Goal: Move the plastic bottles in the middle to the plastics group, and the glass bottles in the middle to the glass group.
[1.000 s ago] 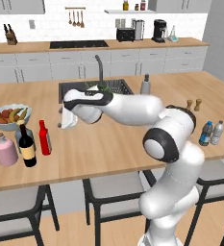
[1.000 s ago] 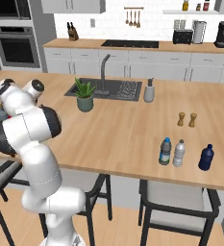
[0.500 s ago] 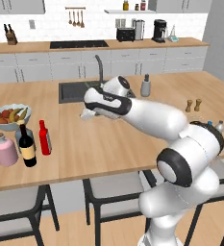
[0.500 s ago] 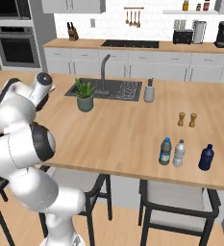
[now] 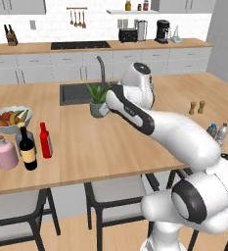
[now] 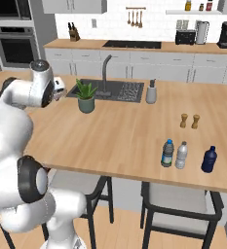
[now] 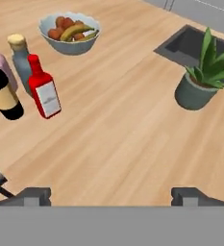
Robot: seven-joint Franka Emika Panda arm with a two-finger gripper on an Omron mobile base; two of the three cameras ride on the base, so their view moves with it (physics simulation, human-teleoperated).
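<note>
Kitchen island counter (image 5: 101, 147) of pale wood is carrying everything, with a sink (image 6: 116, 90) set into its far side and dark stools tucked under the near edge.

Hand (image 7: 111, 193) is hovering above the middle of the counter, its two dark fingertips (image 7: 36, 194) standing wide apart with nothing between them; it is looking down toward the left cluster.

Left end, as the left base view shows it: wine bottle (image 5: 27, 149), dark with a cream label, is standing upright just beside the squat pink bottle (image 5: 6, 154). Flat red bottle (image 5: 45, 140) with a white label is standing just to the right of the wine bottle. Grey-blue bottle (image 7: 20, 60) with a tan stopper is sitting right behind them, partly hidden. Fruit bowl (image 5: 10, 119) is sitting behind this cluster.

Potted plant (image 5: 99, 100) is standing near the sink's front edge.

Right end, in the right base view: clear water bottle with blue cap (image 6: 168, 153) is standing upright just beside the clear bottle with a pale cap (image 6: 181, 155); whether they are touching I cannot tell. Dark blue bottle (image 6: 209, 159) is standing near them to the right. Salt and pepper shakers (image 6: 189, 121) are standing further back.
</note>
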